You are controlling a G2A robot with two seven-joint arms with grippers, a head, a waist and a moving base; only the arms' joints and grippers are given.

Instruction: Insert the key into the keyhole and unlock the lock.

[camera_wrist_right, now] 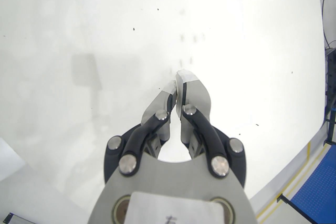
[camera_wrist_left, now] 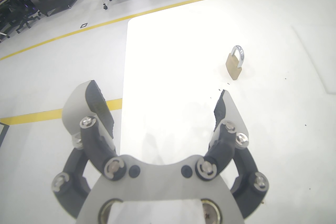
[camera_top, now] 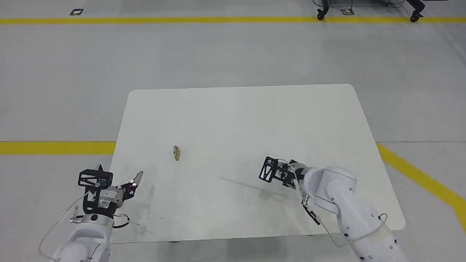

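from the top view, you have the padlock (camera_top: 176,153) sitting alone on the white table (camera_top: 240,109), left of centre; the left gripper (camera_top: 116,182) is at the table's near left corner, short of the lock; the right gripper (camera_top: 271,169) is low over the table on the right, well apart from the lock

in the left wrist view the left gripper (camera_wrist_left: 157,93) is spread wide with nothing between its fingers; the padlock (camera_wrist_left: 234,66) is ahead and off to 1 side, a brass body with its shackle (camera_wrist_left: 240,51) closed; it stands upright with the shackle on top, and the keyhole can't be made out

in the right wrist view the right gripper (camera_wrist_right: 178,78) has its fingers pressed together, tips close to the table (camera_wrist_right: 78,12); you can't tell whether the key is pinched between them

risks, as a judgement: 1, the loose lock may slide or spin when the key pushes on it, unless you hold the body first; 2, a thin key held at the tips may twist or slip under the turning load; 3, if the keyhole faces away, a blind approach could jam the key against the brass
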